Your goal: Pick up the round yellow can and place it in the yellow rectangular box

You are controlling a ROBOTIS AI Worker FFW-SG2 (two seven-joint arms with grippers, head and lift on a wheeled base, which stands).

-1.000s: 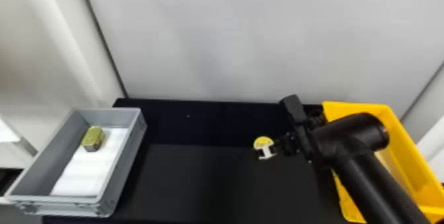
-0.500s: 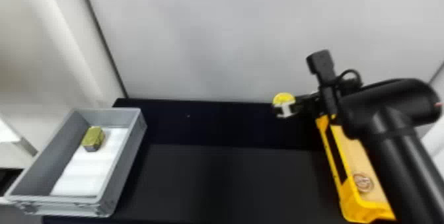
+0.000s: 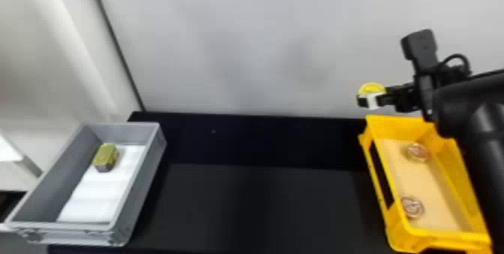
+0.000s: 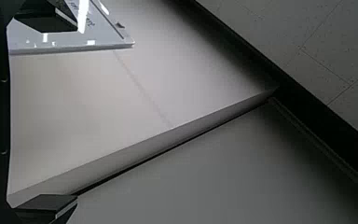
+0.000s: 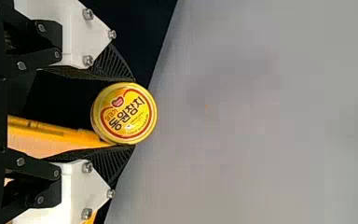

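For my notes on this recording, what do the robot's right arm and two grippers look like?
The right arm is black and rounded, with a black cable looping near the wrist. The right gripper has black linkages, angular white plates with silver bolt heads, and black ribbed fingers. The left gripper has a black body and dark, blocky fingertips.

Gray bin [image 3: 52, 193] at tabletop's [image 3: 262, 204] L end, w/ white sheet [image 3: 97, 197] inside; sm. gold-green block [image 3: 106, 156] at sheet's far end. Pale wall [image 3: 243, 39] behind. 2 sm. round pcs [image 3: 412, 207] on R, apart. L wrist view: glossy panel [image 4: 102, 32], speckled tiles [image 4: 326, 51].
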